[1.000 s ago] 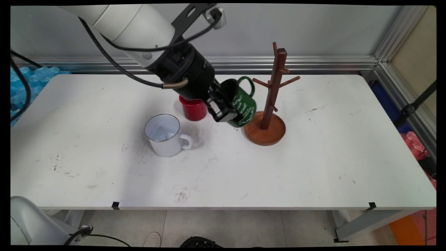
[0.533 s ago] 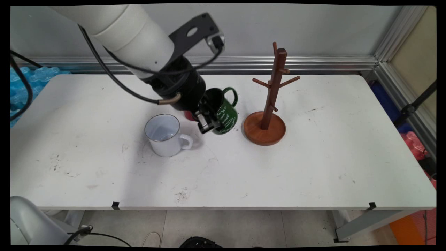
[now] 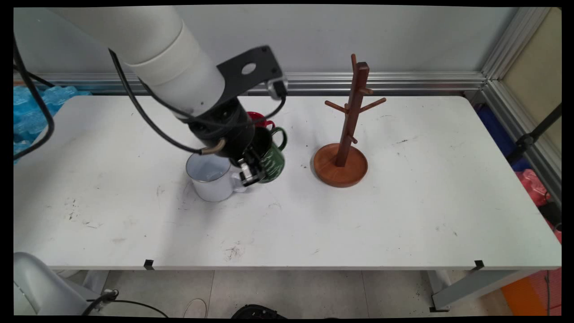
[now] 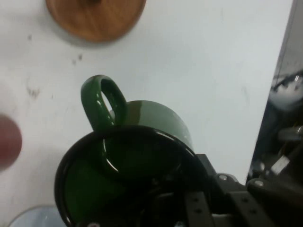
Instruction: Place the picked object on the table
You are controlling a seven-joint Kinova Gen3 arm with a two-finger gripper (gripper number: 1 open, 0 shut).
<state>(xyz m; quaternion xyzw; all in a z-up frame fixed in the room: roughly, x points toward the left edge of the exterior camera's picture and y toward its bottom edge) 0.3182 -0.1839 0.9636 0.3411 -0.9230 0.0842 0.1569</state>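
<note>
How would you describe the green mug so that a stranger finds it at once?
Start at the wooden mug tree on the white table, then look to its left, where three mugs cluster. The green mug is the one gripped by the black gripper, between the red mug behind and the white mug beside it.

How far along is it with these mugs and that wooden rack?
Done: nothing that shows. The wooden rack has bare pegs. In hand: the claw grips the green mug by its rim, beside the white mug and well left of the rack. Left: the white mug and the red mug stand untouched on the table.
</note>
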